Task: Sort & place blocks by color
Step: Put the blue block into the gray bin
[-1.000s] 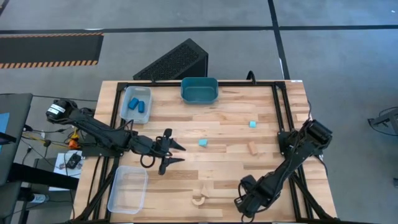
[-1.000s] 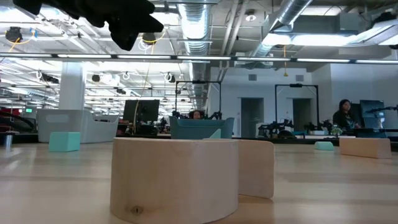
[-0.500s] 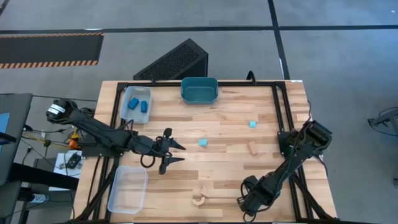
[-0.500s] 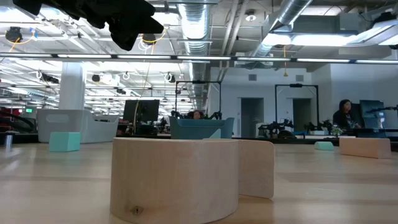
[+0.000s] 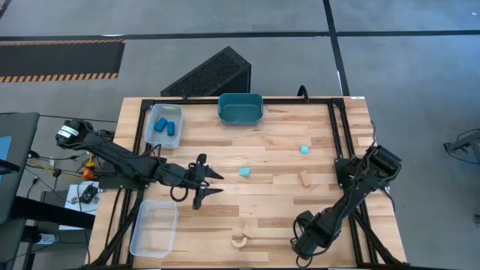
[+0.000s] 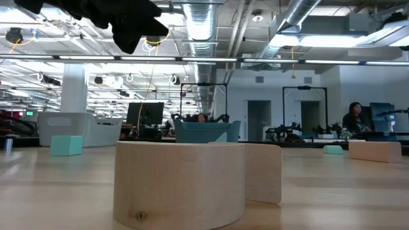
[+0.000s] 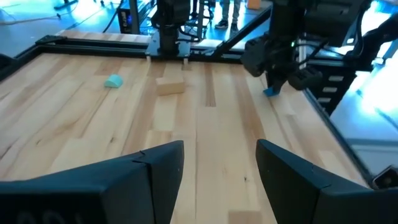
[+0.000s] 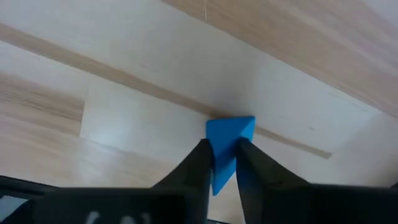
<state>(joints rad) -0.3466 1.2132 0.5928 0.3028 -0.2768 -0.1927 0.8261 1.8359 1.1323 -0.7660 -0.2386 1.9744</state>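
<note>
right fingers (image 8: 219, 163) pinching blue block (image 8: 229, 134), table's near edge

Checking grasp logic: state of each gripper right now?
Left gripper: open, empty, above the table.
Right gripper: shut on a blue block.

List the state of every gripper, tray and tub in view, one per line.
right gripper: jaws shut on a blue block at the table's near edge
left gripper: jaws open, empty
far clear tray: holds darker blue blocks
near clear tray: empty
teal tub: upright
</note>
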